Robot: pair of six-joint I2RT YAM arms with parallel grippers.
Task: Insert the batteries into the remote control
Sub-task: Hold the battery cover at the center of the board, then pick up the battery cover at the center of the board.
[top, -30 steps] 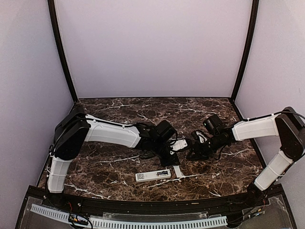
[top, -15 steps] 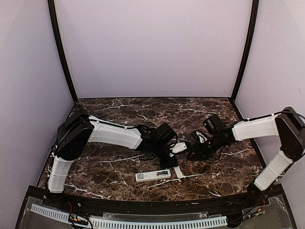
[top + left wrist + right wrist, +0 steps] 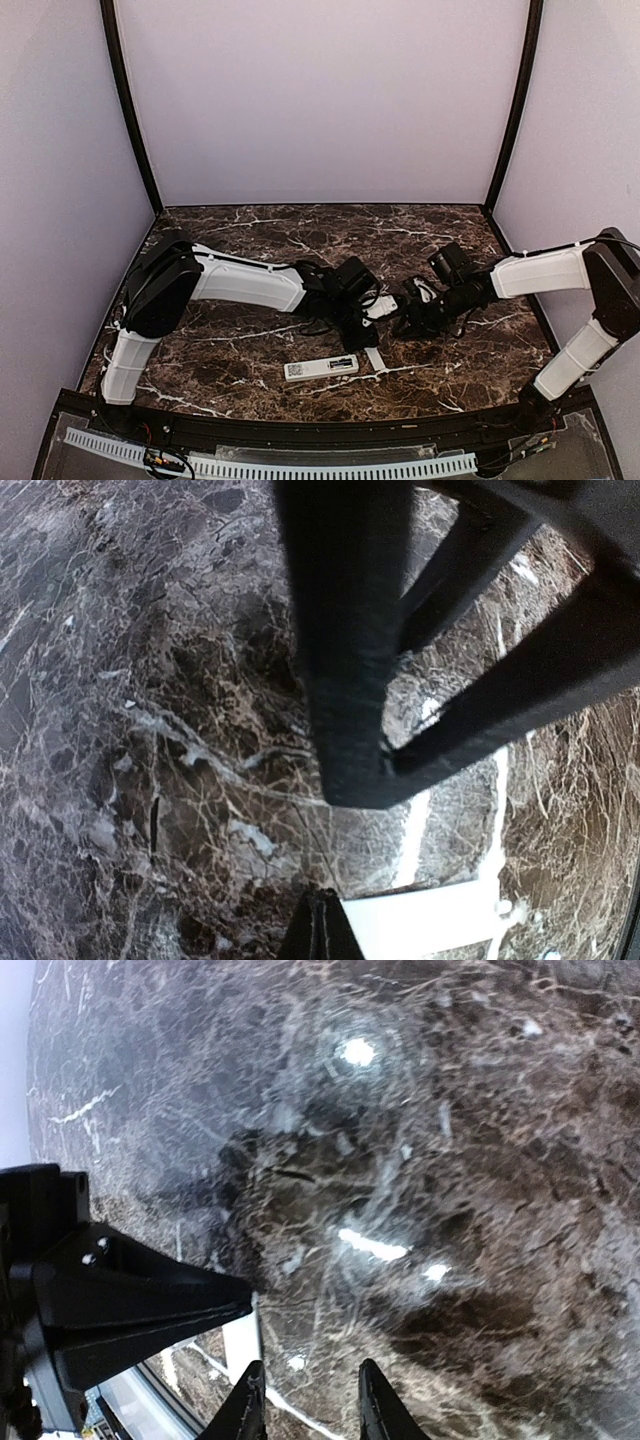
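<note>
Dark marble tabletop (image 3: 250, 235), white-veined — pale lilac walls (image 3: 320, 100) behind and at both sides

We can read no words or numbers anywhere; the remote control (image 3: 320, 368) bears a patterned label (image 3: 297, 371), too small to decipher.

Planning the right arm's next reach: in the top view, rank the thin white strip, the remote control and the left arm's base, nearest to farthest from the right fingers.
1. thin white strip, on the table, just nearer and left of the right fingers.
2. remote control, farther left, toward the near edge.
3. left arm's base, far-left near corner.
</note>
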